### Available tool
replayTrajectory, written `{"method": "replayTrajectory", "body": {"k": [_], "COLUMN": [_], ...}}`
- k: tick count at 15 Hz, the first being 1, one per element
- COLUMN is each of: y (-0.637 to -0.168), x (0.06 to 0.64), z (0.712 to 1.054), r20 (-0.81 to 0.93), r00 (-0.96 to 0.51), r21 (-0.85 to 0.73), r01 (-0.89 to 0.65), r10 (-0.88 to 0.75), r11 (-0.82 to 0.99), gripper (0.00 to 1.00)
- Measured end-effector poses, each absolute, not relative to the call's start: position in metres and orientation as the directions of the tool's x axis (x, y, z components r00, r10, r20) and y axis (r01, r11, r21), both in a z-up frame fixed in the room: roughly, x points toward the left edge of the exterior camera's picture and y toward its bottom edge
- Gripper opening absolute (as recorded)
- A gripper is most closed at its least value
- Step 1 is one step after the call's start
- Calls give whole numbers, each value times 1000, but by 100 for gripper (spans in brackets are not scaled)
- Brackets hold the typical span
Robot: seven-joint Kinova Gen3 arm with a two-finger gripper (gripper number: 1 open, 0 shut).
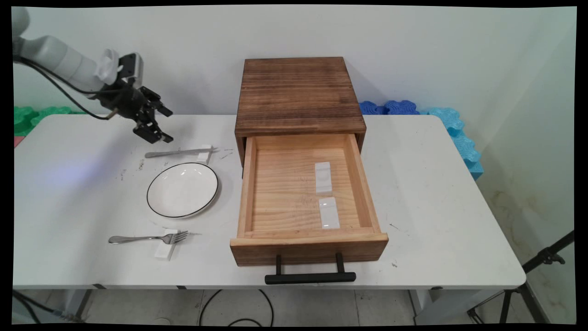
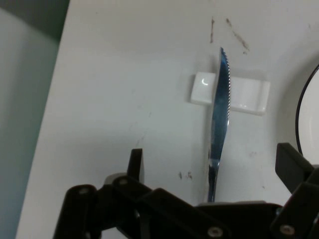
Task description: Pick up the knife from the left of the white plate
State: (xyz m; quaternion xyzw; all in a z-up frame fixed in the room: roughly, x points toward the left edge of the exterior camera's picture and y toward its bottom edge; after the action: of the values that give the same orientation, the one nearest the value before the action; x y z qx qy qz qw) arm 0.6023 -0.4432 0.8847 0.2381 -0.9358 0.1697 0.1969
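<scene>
Main view: the tool [image 1: 155, 124] hangs with jaws spread wide, holding nothing, just above the knife [image 1: 179, 152], which lies lengthwise left to right on its white rest [image 1: 205, 153] behind the plate [image 1: 182, 189]. The open drawer [image 1: 248, 184] holds two white rests [image 1: 326, 195].

Hand view: the knife [image 2: 219, 124] runs straight away between the open fingers [image 2: 135, 162], its blade across the rest [image 2: 246, 94].

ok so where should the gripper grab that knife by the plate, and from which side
Probably the handle, from straight above, fingers closing across its narrow width. The knife lies with its serrated blade propped on a small white rest, so the handle end left of it looks the easier hold. The gripper hovers open above that end.
</scene>
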Motion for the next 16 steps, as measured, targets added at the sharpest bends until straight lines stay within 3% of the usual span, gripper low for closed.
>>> {"method": "replayTrajectory", "body": {"k": [16], "y": [-487], "x": [600], "z": [845], "r20": [363], "r00": [-880], "r21": [-165], "r01": [-384], "r10": [-306], "r11": [909], "gripper": [100]}}
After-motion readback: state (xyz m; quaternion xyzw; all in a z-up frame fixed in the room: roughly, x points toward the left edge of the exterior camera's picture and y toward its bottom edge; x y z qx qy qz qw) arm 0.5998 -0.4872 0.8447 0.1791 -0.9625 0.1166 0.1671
